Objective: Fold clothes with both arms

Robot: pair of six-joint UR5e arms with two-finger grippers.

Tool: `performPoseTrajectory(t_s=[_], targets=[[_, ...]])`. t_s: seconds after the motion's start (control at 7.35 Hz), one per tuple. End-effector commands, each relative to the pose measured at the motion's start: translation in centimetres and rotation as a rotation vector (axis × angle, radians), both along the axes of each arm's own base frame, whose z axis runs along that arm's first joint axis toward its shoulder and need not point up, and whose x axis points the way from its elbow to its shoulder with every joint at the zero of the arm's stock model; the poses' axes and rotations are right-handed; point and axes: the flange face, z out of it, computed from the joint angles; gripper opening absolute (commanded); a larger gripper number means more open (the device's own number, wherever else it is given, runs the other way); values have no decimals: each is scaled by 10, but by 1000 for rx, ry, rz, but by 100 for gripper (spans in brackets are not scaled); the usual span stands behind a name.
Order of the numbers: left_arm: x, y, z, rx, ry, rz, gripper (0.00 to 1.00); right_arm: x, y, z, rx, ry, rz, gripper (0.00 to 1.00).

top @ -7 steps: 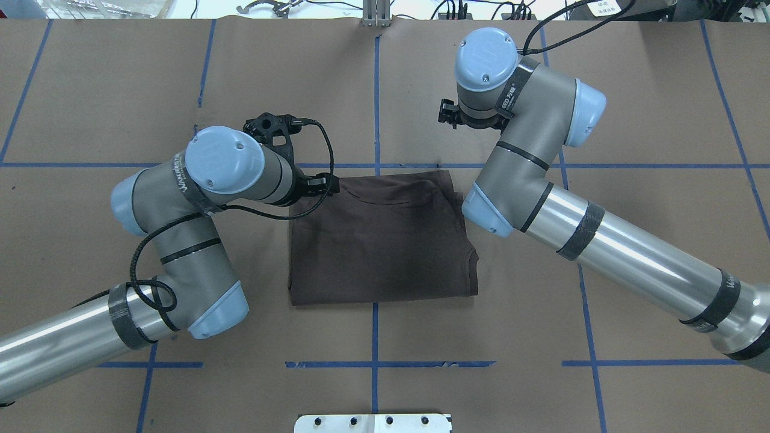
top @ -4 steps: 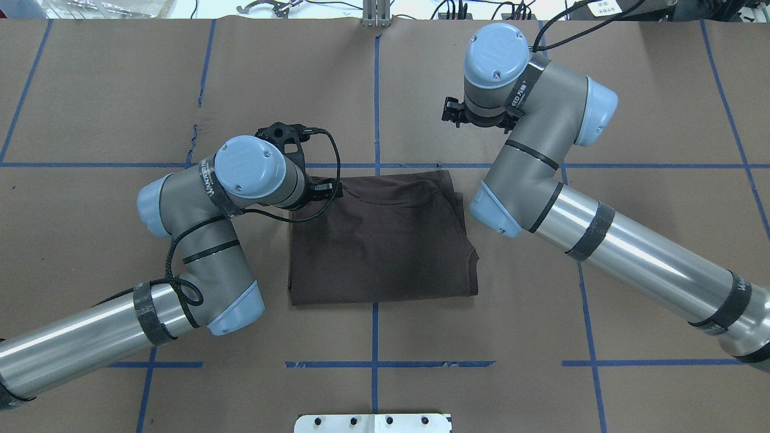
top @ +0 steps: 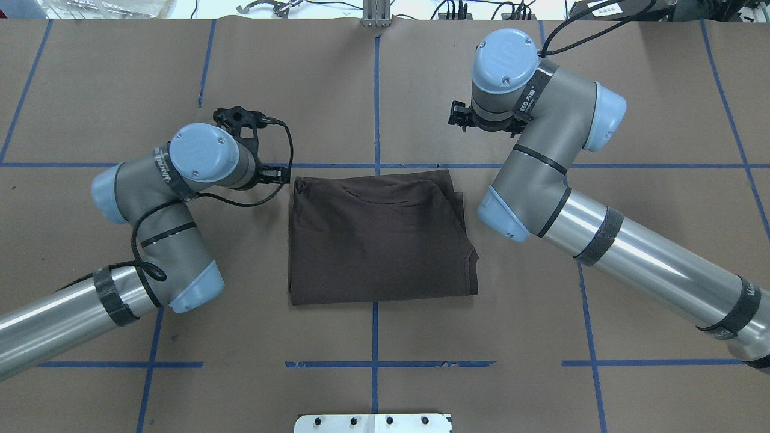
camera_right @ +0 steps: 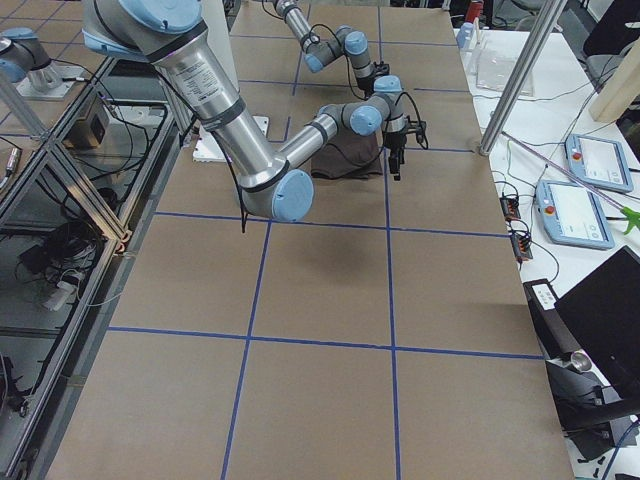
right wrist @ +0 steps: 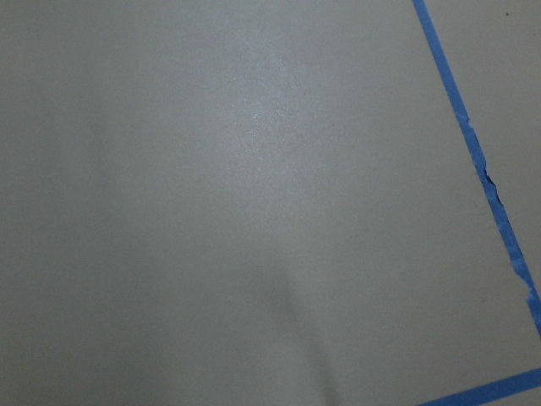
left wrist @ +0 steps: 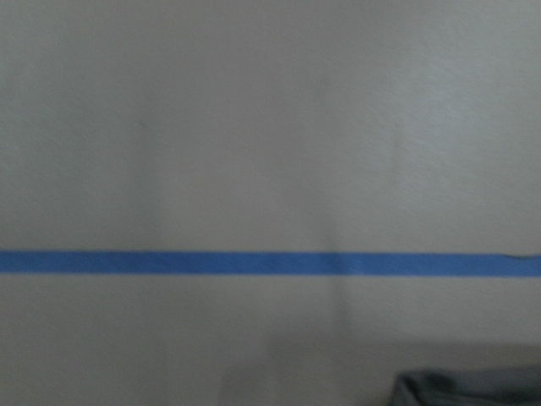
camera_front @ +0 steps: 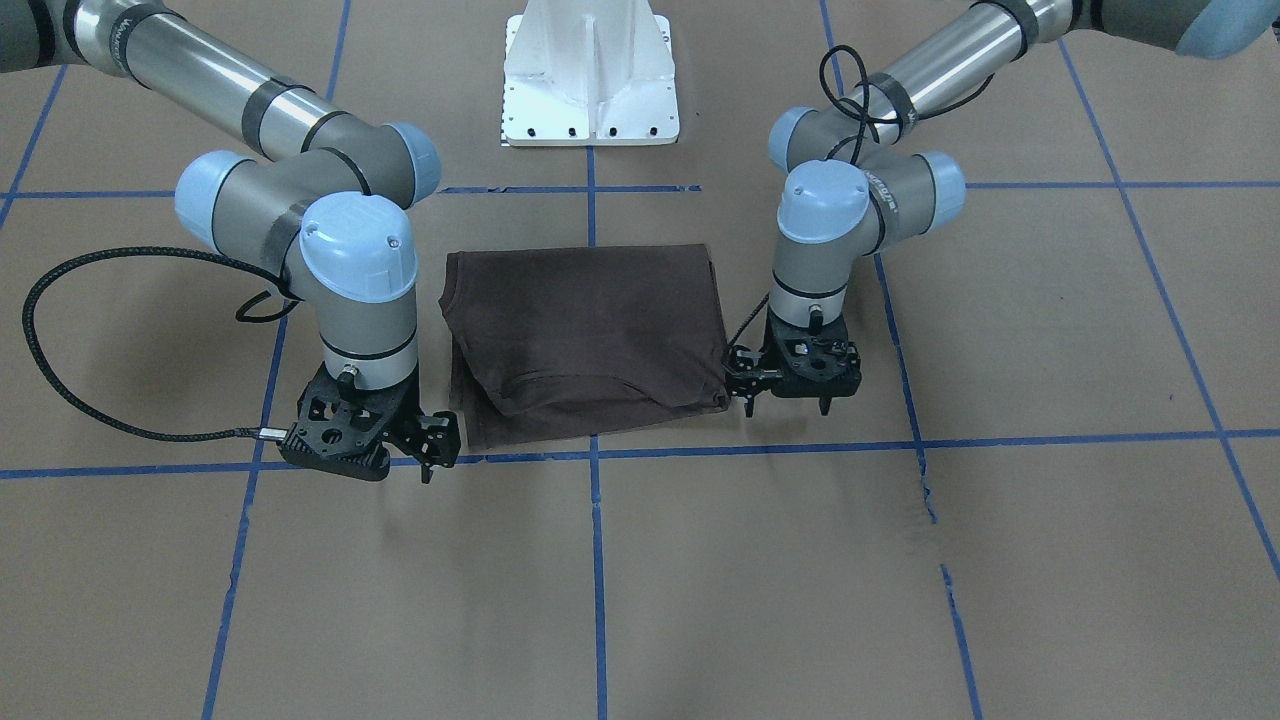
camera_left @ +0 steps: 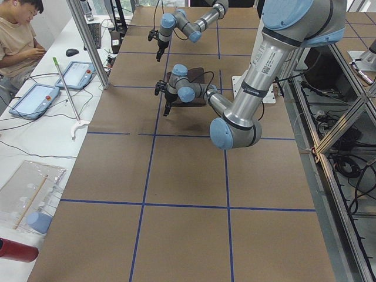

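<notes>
Bright, even overhead light, soft shadows on the counter [camera_front: 1000, 560], glare streaks along the right arm [top: 656, 267], wrist views dim, grey and blurred, exterior views sharp

flanking your white pedestal base [camera_front: 590, 80]: left arm [top: 177, 255] and right arm [top: 631, 252], silver-grey tubes, light blue joint caps [top: 504, 57], black tape bands [top: 592, 233], black braided cable [camera_front: 26, 312].

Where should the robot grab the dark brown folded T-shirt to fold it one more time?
Probably hold the dark brown folded T-shirt by the two corners of its collar edge, farthest from the robot, one from each outer side. It lies flat as a rectangle on the brown paper-covered table, so only edges offer layers to pinch, and lifting both corners together keeps it straight.
</notes>
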Motion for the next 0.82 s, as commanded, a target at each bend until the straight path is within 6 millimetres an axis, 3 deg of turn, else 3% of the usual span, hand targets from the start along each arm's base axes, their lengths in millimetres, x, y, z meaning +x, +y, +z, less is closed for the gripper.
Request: performPoseTrajectory(t_s=[0.0,0.14,0.27,0.54,0.68], targets=[[-50,-32,20,74,-60,13,100,1,1,2,-1,-1,-2,100],[-56,-31,0,97,-17,14,100,6,4,-5,14,-17,-38,100],[-76,-14,-30,99,67,62,100,34,6,-8,32,-61,-130,100],[-159,75,-29,92,114,146,100,132,24,34,80,-75,-256,100],[-209,117,-43,122,62,216,100,203,40,66,107,-59,-337,100]])
